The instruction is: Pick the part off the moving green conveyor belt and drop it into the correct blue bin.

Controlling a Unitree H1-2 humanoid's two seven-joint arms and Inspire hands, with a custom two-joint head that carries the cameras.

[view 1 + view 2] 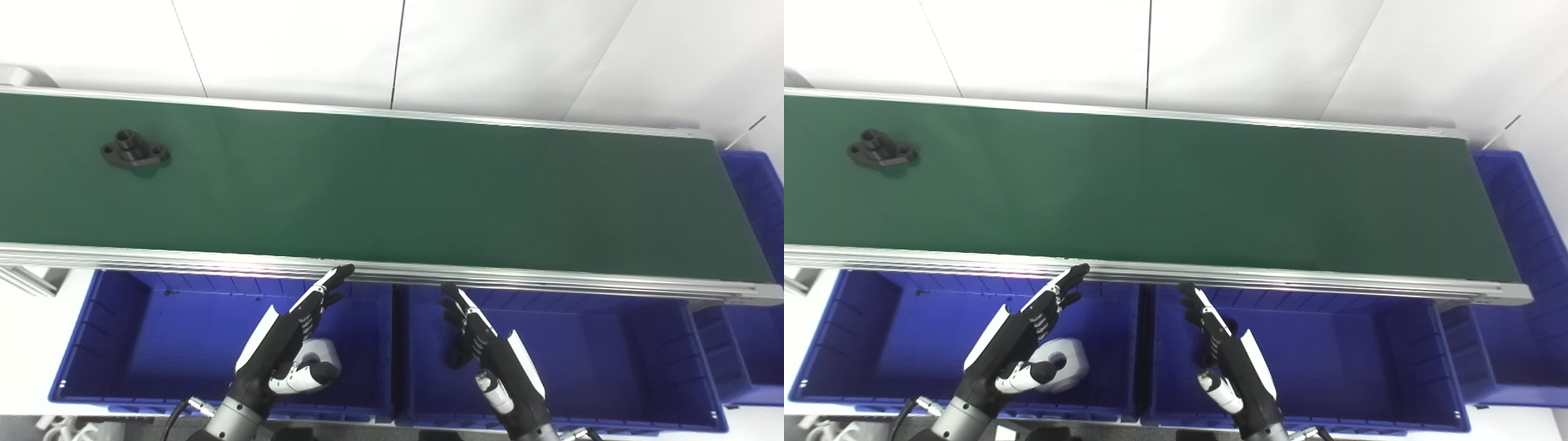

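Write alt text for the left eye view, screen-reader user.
A black part lies at the far left of a long green belt, well away from both hands. The left hand and right hand hover open, holding nothing, over two blue bins below the belt's near edge. A white part lies in the left bin.
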